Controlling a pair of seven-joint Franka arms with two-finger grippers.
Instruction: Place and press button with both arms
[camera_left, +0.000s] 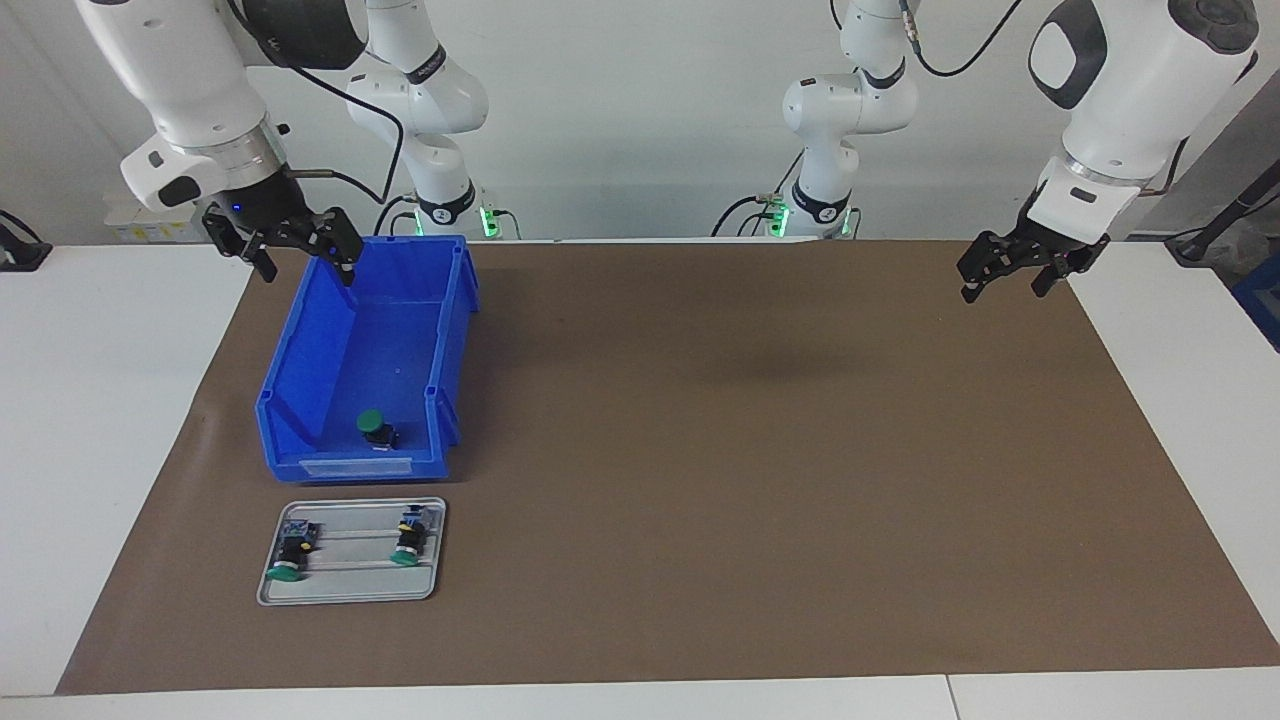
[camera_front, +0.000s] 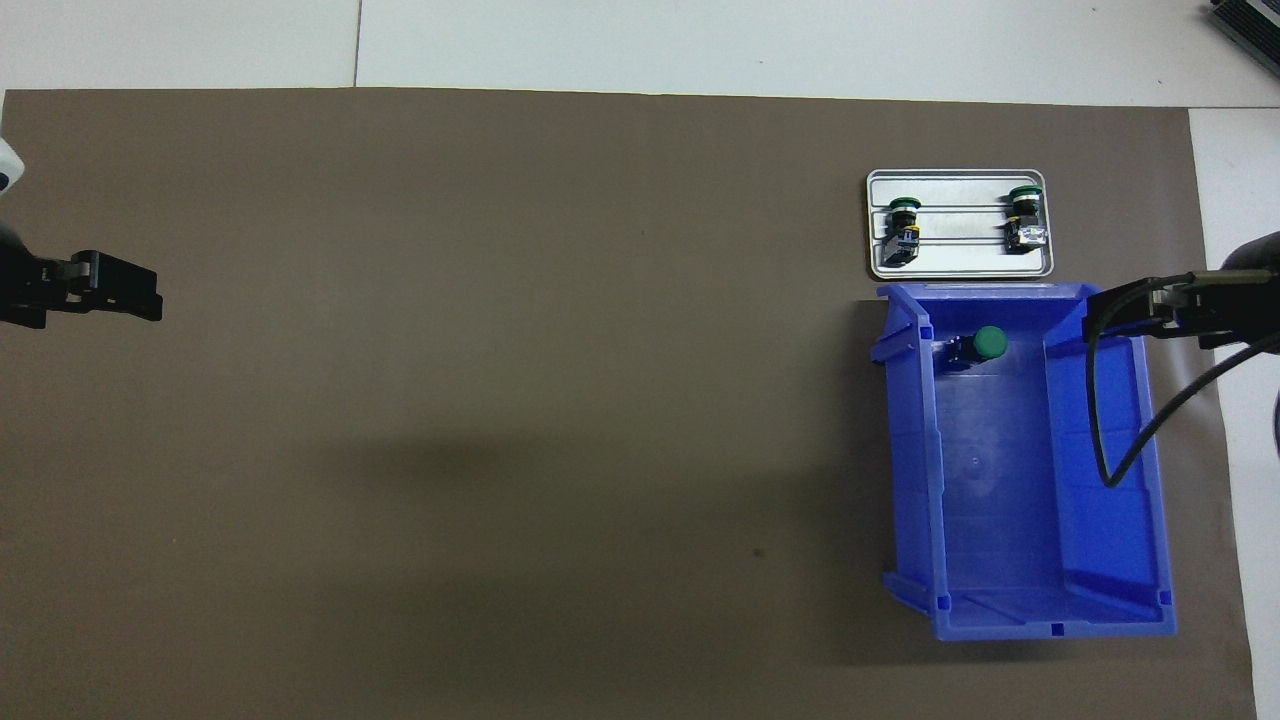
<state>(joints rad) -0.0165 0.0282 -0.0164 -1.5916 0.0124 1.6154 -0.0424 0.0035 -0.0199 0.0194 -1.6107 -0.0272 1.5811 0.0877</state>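
Note:
A green-capped button lies in the blue bin, at the bin's end farthest from the robots. Two more buttons lie on their sides on the grey tray. My right gripper hangs open in the air above the bin's rim and holds nothing. My left gripper waits open and empty, raised over the mat's edge at the left arm's end of the table.
The bin and tray stand at the right arm's end of the brown mat, the tray farther from the robots than the bin. A black cable from the right arm loops over the bin. White table surrounds the mat.

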